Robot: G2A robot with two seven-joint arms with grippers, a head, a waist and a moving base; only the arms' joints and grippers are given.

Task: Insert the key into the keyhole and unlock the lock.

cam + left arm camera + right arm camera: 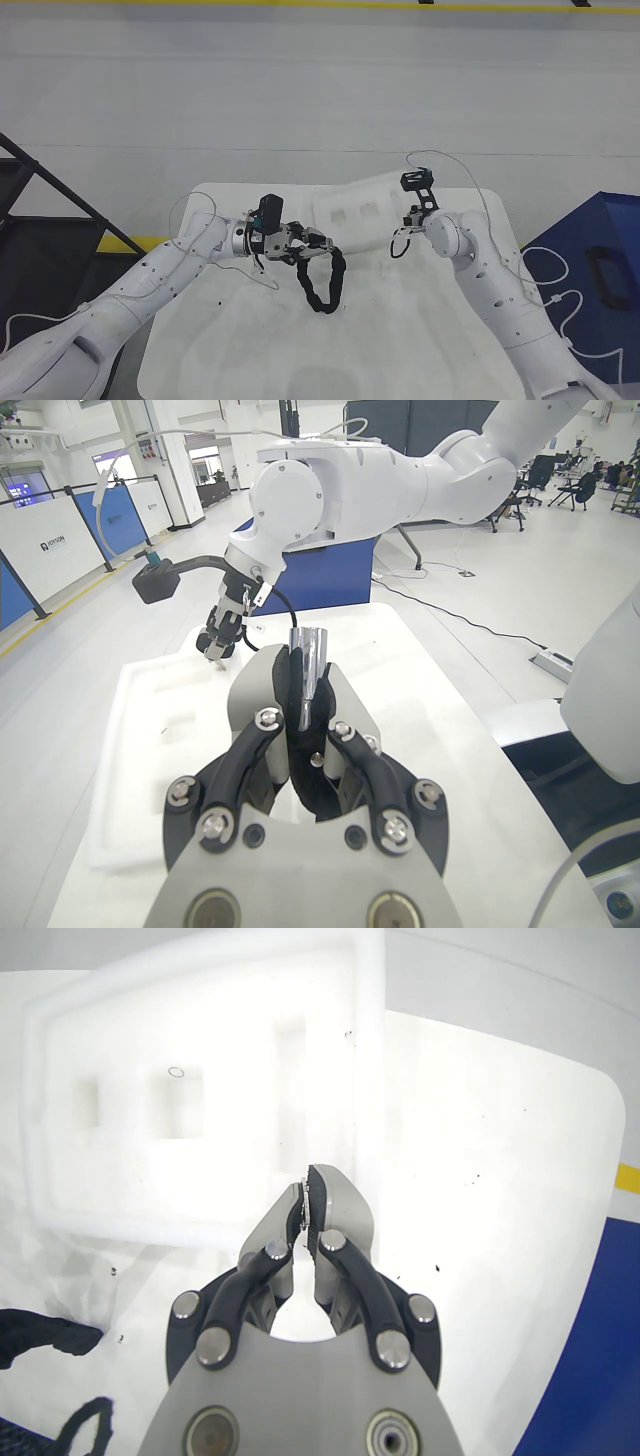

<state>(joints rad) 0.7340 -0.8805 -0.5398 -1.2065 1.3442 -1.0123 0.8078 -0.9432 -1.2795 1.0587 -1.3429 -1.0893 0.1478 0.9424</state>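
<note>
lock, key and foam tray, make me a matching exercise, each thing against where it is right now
Things:
1. lock
2. key
3. foam tray

Places:
a. lying on the table
b. pinched in the right gripper
c. clamped in the left gripper

Pairs: 1-c, 2-b, 3-a

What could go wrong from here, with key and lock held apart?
1. The right gripper pinches the thin key edge-on between its jaws; it could twist or slip when pressed into the lock.
2. The left gripper holds the lock by its chrome barrel while the black chain trails loose; its drag may tilt the barrel and spoil alignment.
</note>
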